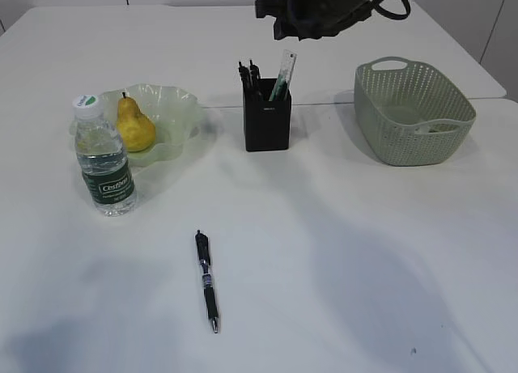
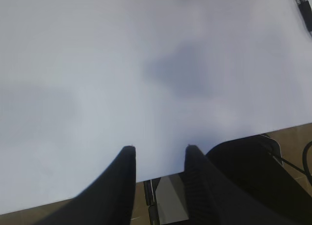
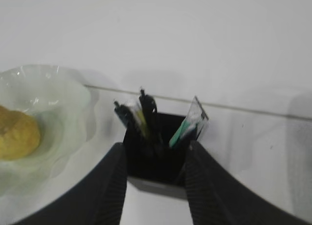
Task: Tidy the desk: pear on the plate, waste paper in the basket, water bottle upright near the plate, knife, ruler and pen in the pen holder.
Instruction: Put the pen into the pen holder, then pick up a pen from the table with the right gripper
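The right claw (image 3: 156, 159) hangs empty, jaws apart, just above the holder (image 1: 267, 124) where the ruler (image 1: 283, 75) stands, so I judge the holder, not the pen (image 1: 206, 281) lying far from it near the left claw (image 2: 158, 154), also apart and empty, is next.

One pear (image 1: 134, 125), one plate (image 1: 180, 106), one water bottle (image 1: 104, 161), one basket (image 1: 413, 112), one pen holder (image 1: 267, 124) — one loose pen (image 1: 206, 280).
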You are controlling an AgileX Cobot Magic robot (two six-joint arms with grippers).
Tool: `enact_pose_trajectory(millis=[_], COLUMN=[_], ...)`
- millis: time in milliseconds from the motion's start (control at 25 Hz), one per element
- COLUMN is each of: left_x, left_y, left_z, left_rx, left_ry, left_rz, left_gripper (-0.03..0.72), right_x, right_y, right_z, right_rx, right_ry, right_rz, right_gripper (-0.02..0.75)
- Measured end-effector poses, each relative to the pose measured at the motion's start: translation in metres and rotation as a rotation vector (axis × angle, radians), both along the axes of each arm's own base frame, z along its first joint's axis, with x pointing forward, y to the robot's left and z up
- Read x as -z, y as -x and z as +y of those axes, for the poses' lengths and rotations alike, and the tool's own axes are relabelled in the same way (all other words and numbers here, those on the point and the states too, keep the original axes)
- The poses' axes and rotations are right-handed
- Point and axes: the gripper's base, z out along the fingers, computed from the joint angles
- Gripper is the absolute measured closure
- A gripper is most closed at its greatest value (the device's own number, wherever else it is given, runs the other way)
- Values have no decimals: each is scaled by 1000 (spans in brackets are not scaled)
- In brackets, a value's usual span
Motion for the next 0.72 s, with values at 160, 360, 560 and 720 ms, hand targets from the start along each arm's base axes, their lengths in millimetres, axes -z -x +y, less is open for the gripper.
enact_pose_trajectory(millis=[160,360,560,720], left_x=[0,0,1,2], left_y=[0,0,3,5], left_z=[0,0,0,-1], left_rx=[0,0,6,10], left_ry=[0,0,2,3], left_rz=[0,2,33,54], left_gripper=[449,449,449,449], right_x=[-8,-6,-3,-2], right_y=[15,41,59,72], right_z=[7,31,54,68], right_rx=[-66,-222,-306,-361], right_ry=[0,91,86,49], right_rz=[163,309,403,469], right_gripper=[406,406,406,406])
